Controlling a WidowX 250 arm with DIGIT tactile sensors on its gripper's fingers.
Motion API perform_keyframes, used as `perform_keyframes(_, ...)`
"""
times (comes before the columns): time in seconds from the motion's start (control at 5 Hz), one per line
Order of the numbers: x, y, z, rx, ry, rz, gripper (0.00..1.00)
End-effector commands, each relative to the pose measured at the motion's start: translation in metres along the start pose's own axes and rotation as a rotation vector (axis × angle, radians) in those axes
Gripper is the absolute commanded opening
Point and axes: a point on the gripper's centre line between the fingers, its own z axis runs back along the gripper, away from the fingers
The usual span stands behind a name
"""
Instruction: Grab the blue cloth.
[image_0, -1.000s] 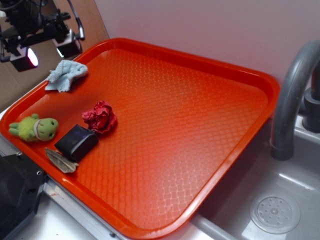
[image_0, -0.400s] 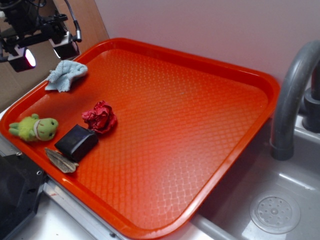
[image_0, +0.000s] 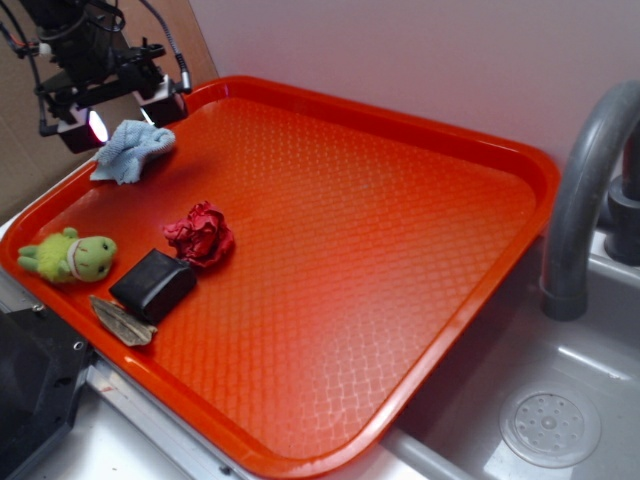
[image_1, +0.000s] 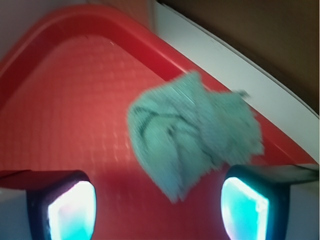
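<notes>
The blue cloth (image_0: 131, 150), a small pale crumpled rag, lies in the far left corner of the red tray (image_0: 400, 250). My gripper (image_0: 125, 113) hangs just above and behind it, open, with nothing between its fingers. In the wrist view the blue cloth (image_1: 192, 130) lies ahead of the gripper (image_1: 157, 207), whose two lit pads stand wide apart at the bottom corners; the cloth's lower tip reaches toward the gap between them.
A dark red fabric wad (image_0: 201, 234), a green plush toy (image_0: 72, 256), a black block (image_0: 153, 285) and a flat brownish piece (image_0: 122, 321) lie along the tray's left side. A grey faucet (image_0: 585, 200) and sink (image_0: 550, 425) stand at the right.
The gripper has moved right and down toward the blue cloth, and now sits right over its far edge. The cloth and other objects have not moved.
</notes>
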Motion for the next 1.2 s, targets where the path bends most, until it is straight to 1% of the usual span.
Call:
perform_keyframes(0.0, 0.008, 0.008, -0.011, -0.014, -0.04, -0.03, 1.0)
perform_keyframes(0.2, 0.014, 0.006, -0.023, 0.011, -0.047, -0.046, 1.0)
perform_keyframes(0.4, 0.018, 0.008, -0.032, 0.043, -0.06, -0.025, 0.97)
perform_keyframes(0.6, 0.022, 0.014, -0.042, 0.077, -0.056, 0.014, 0.0)
perform_keyframes(1.0, 0.023, 0.018, -0.05, 0.1, -0.064, 0.025, 0.0)
